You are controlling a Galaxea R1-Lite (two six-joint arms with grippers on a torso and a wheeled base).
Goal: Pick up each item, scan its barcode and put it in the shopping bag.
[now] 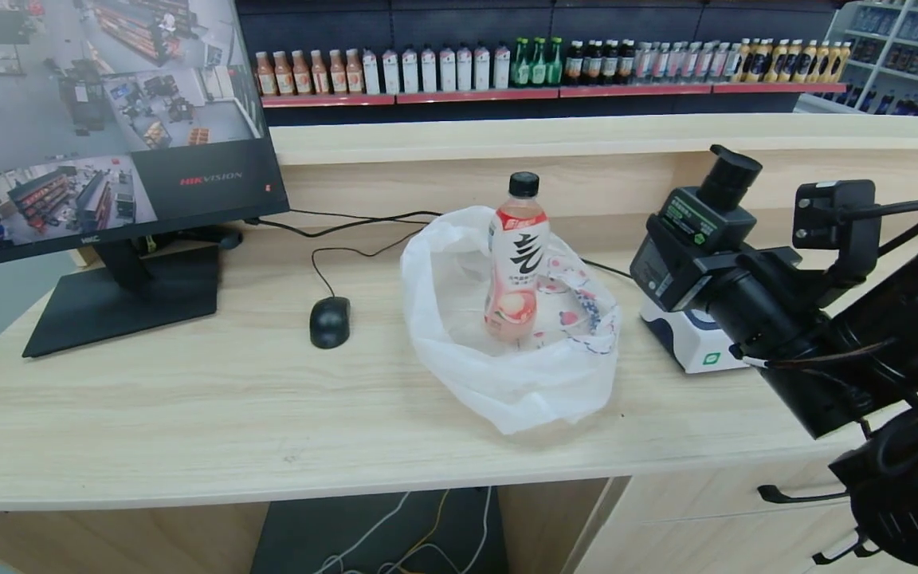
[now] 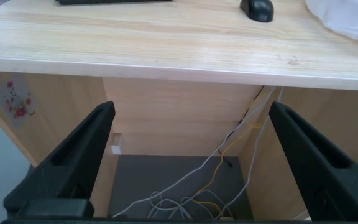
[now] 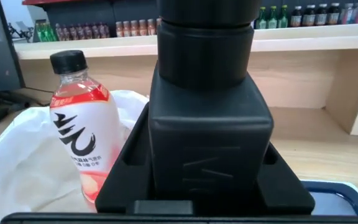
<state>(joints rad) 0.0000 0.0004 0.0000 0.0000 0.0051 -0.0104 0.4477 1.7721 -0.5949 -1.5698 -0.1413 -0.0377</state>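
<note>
Right hand is pinching a black bottle beside the shopping bag, left hand is hanging spread wide in front of the table edge, and another bottle is standing upright inside that bag.

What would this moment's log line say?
pink-labelled plastic bottle upright in white plastic shopping bag | right tool shut on black bottle | left tool open, in front of wooden counter
</note>
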